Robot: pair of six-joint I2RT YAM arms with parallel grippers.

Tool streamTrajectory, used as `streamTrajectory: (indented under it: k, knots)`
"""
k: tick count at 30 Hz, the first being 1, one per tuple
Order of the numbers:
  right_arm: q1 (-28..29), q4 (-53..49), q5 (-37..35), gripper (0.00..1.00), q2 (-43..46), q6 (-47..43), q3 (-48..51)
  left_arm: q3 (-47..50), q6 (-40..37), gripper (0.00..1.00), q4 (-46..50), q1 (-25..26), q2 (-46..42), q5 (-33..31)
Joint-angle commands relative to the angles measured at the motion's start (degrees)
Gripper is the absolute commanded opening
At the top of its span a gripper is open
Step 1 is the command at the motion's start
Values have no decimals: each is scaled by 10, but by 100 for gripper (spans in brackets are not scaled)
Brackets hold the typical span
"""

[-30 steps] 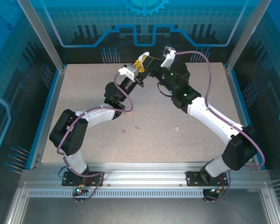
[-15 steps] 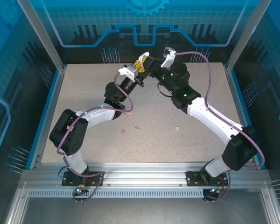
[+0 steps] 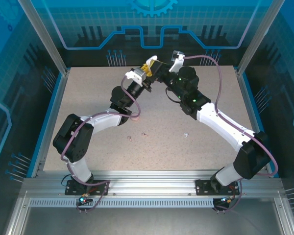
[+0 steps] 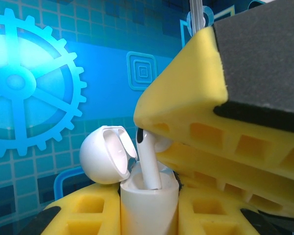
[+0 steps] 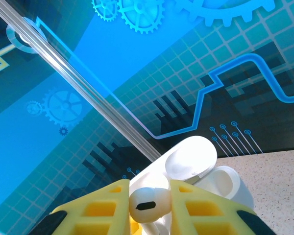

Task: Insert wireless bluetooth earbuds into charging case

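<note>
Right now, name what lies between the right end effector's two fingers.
A white earbud, pinched between the yellow fingers in the right wrist view, with the open case just beyond it.

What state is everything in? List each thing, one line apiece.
white case: lid open, held between the fingers of the left gripper
white earbud: stem partly down in the white case, pinched by the right gripper
left gripper: shut on the white case
right gripper: shut on the white earbud
pink case: on the table, lid too small to tell
three loose earbuds: lying on the table, uncased
</note>
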State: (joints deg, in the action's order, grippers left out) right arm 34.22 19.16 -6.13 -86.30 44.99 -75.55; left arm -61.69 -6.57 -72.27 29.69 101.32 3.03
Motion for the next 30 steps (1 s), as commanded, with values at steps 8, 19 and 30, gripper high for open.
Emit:
streamTrajectory:
  k: [8,19,30]
  knots:
    - [22,-56,9,22,6,-14,2,-27,-11,0,-31,5,0,-10]
    - [22,-106,5,24,-26,-8,-25,-25,-14,0,-32,4,-4,-13]
    - [20,-118,-17,36,-27,0,-28,-23,-13,0,-33,4,-4,-11]
